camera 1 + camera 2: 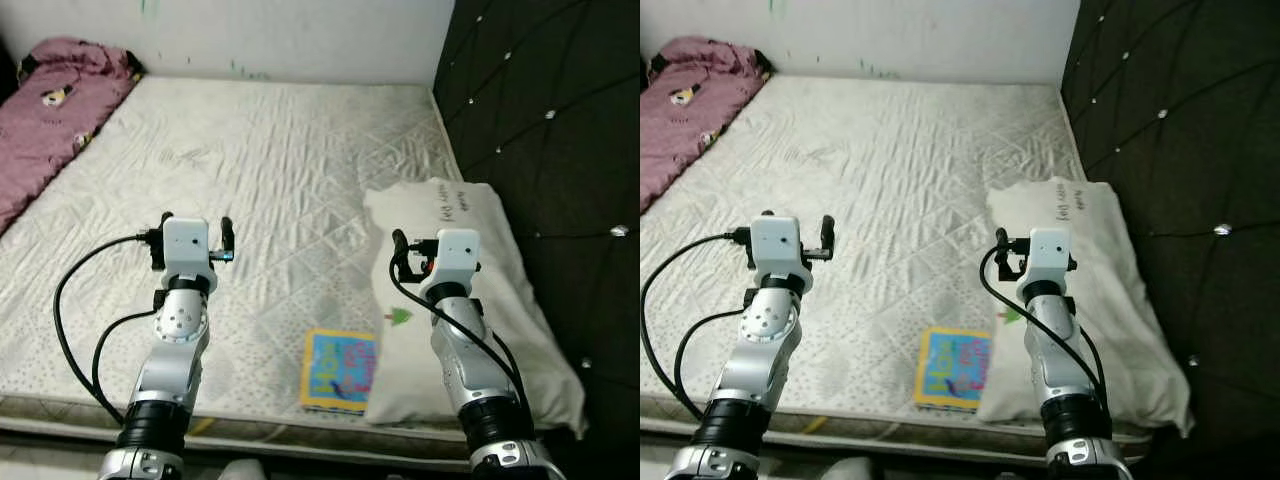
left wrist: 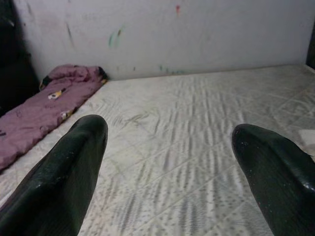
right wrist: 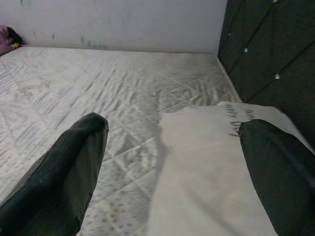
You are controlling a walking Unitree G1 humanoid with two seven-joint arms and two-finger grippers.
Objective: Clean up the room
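Observation:
A white quilted mattress (image 1: 290, 170) lies in front of me. At its right side a white pillow (image 1: 420, 210) with a small green tree print rests against the dark headboard. A colourful book (image 1: 338, 370) lies near the front edge, its right side tucked under the pillow. A pink blanket (image 1: 50, 110) is bunched at the far left. My left gripper (image 2: 170, 130) is open, held above the bare mattress. My right gripper (image 3: 172, 125) is open too, hovering over the pillow's left edge. Neither holds anything.
The black tufted headboard (image 1: 540, 100) runs along the right side. A white wall (image 1: 300, 35) with small paint marks closes the far end. Black cables (image 1: 75, 290) loop from my left arm above the mattress's front edge.

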